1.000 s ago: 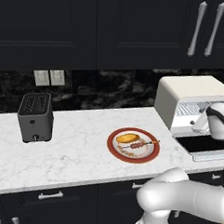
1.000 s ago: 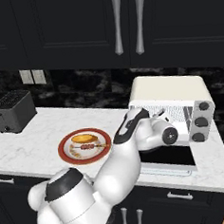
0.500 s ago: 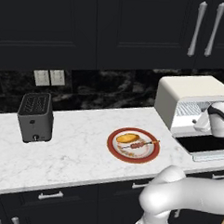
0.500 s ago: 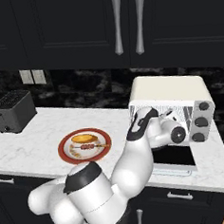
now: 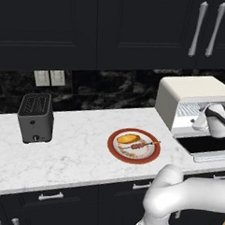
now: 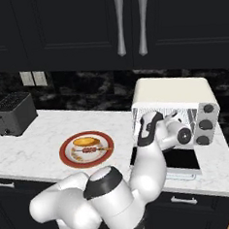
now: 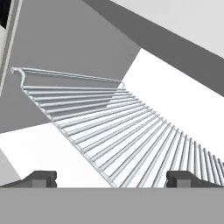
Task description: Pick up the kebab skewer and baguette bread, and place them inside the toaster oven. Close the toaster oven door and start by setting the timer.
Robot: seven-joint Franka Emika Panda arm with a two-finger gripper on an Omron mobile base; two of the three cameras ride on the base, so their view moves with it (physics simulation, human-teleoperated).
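No writing shows on the toaster oven [image 6: 173, 95] or toaster [image 5: 35, 117].

toaster oven [image 5: 190, 97] cut off rt, skewer [image 5: 141, 145] chunks tiny

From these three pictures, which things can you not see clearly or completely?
- toaster oven: right part cut by the left base view's edge.
- toaster oven door: near edge hidden by the arm, right base view.
- kebab skewer: chunks too small to count.
- wire rack: cut off at the hand view's edge.
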